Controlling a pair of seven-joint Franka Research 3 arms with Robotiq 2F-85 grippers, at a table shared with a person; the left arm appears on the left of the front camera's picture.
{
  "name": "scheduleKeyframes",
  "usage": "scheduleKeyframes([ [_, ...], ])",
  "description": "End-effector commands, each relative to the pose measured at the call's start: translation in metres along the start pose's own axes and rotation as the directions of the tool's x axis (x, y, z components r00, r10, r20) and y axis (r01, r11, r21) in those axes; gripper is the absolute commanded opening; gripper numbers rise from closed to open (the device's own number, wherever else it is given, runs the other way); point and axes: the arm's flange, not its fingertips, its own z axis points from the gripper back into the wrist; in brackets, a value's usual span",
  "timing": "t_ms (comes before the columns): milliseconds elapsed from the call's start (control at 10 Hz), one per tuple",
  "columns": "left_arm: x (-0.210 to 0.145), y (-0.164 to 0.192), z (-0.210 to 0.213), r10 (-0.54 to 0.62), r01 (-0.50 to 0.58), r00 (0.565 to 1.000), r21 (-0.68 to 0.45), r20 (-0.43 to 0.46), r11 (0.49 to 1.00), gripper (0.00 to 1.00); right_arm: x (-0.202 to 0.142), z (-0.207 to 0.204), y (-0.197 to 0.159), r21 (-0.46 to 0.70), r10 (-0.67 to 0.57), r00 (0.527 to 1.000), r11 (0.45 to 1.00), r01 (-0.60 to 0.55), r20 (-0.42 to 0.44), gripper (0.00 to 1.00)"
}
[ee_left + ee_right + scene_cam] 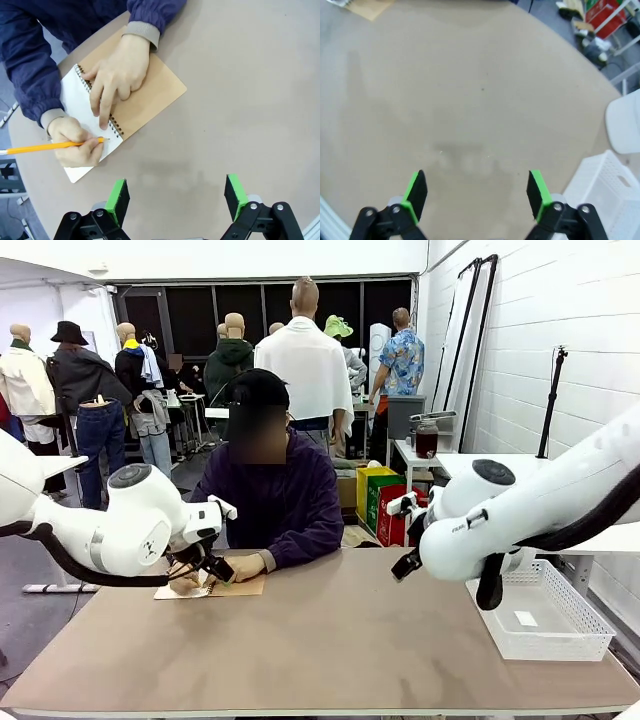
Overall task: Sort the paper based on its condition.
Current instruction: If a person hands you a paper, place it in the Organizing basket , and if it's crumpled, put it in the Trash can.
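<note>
- Moving wide open above the beige tabletop [250, 90], the left hand [176, 196] and right hand [477, 192] hold nothing.
- A person's hand [117, 75] pins the brown spiral notebook [152, 95] flat for writing on its white paper page [72, 97].

Colours on and around the plain tan table [240, 100]

Spiral notebook [155, 95]: plain brown cardboard cover, dark wire coil; its open page [75, 100] is white, with no print that can be made out. Pencil [45, 147]: orange-yellow. Person's sleeves [30, 75]: dark navy-purple, with grey ribbed cuffs [142, 30]. Basket [540, 645], at the right: white, with lattice-patterned walls. Left gripper [176, 185] and right gripper [477, 187]: black bodies, bright green pads [118, 200]. Robot arms [130, 525]: white, with dark joint caps and black cabling.
</note>
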Motion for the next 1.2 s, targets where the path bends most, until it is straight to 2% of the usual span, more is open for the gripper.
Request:
scheduleKeyframes([
  [0, 0.015, -0.006, 0.034, 0.03, -0.03, 0.999, -0.027, -0.016, 0.999, 1.0, 0.007, 0.034, -0.014, 0.04, 0.016, 0.999, 0.999, -0.018, 0.031, 1.0],
  [200, 0.029, -0.011, 0.061, 0.027, -0.029, 0.999, -0.048, -0.034, 0.998, 1.0, 0.017, 0.064, -0.016, 0.057, 0.046, 0.997, 0.997, -0.05, 0.06, 1.0],
  [600, 0.036, -0.013, 0.111, 0.039, -0.038, 0.999, -0.038, 0.006, 0.999, 1.0, 0.023, 0.111, -0.015, 0.07, 0.098, 0.988, 0.992, -0.107, 0.122, 1.0],
  [1100, 0.028, -0.01, 0.137, 0.066, -0.064, 0.995, -0.025, 0.074, 0.998, 1.0, 0.022, 0.114, -0.014, 0.081, 0.118, 0.987, 0.989, -0.127, 0.112, 1.0],
])
